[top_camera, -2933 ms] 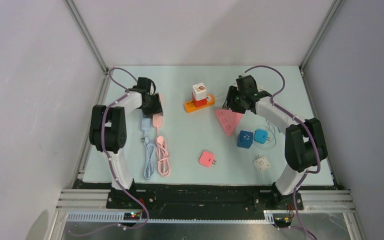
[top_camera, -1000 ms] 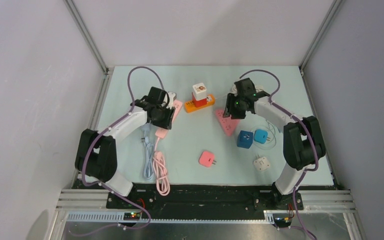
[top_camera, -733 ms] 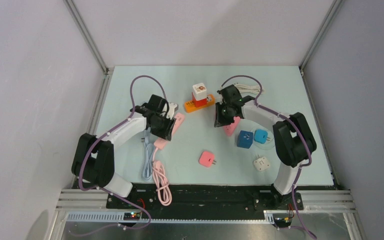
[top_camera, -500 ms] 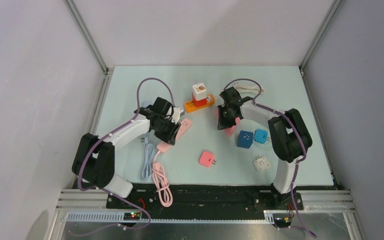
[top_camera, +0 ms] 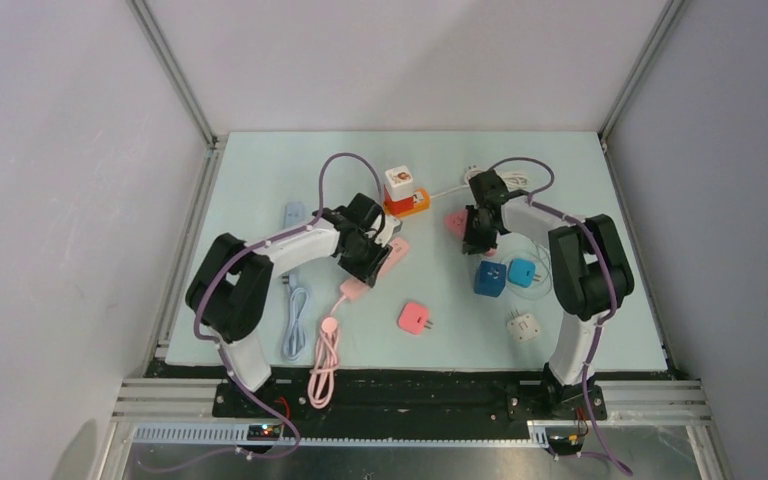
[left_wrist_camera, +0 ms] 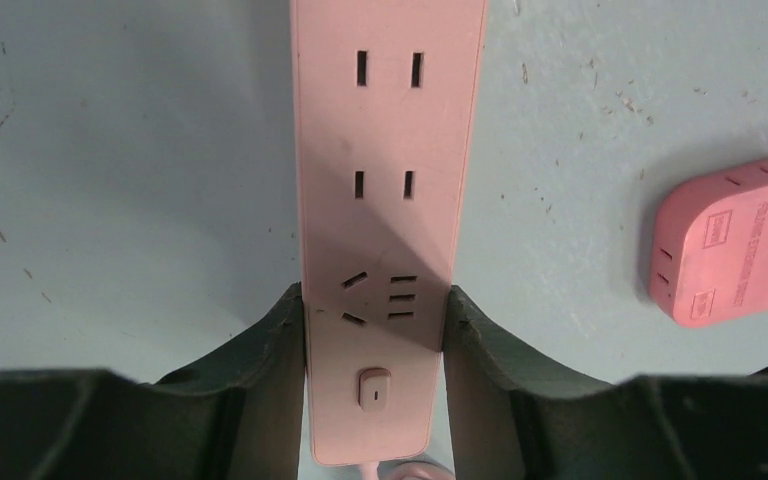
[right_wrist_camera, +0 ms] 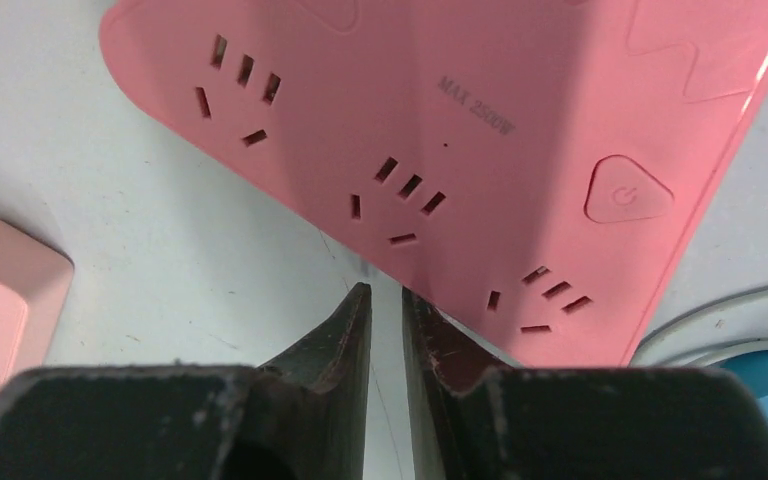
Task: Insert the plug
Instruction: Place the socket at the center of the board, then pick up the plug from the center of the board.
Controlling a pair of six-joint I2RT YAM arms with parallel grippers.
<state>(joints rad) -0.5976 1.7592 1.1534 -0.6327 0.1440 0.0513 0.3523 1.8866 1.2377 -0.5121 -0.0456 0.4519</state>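
Note:
My left gripper (left_wrist_camera: 375, 300) is shut on the switch end of a long pink power strip (left_wrist_camera: 388, 150), fingers pressing both of its long sides. From above, the left gripper (top_camera: 372, 250) holds that pink power strip (top_camera: 395, 256) near the table's middle. A pink cube plug (top_camera: 415, 318) with two prongs lies in front of it, also visible as the pink cube plug (left_wrist_camera: 730, 245). My right gripper (right_wrist_camera: 387, 292) has its jaws almost together with nothing between them, beside the edge of a pink triangular socket block (right_wrist_camera: 480, 120). In the top view the right gripper (top_camera: 478, 235) hides most of that block (top_camera: 455, 221).
An orange strip (top_camera: 415, 200) carrying a red-and-white cube (top_camera: 398, 186) sits at the back. A dark blue cube (top_camera: 489, 278), a light blue cube (top_camera: 522, 271) and a white cube (top_camera: 523, 326) lie at the right. A blue strip (top_camera: 294, 213) and coiled cables (top_camera: 300, 325) lie left.
The left arm has carried the pink strip rightward toward the middle, dragging its cable. The right gripper has closed and swung back right; the triangular block has shifted beneath it.

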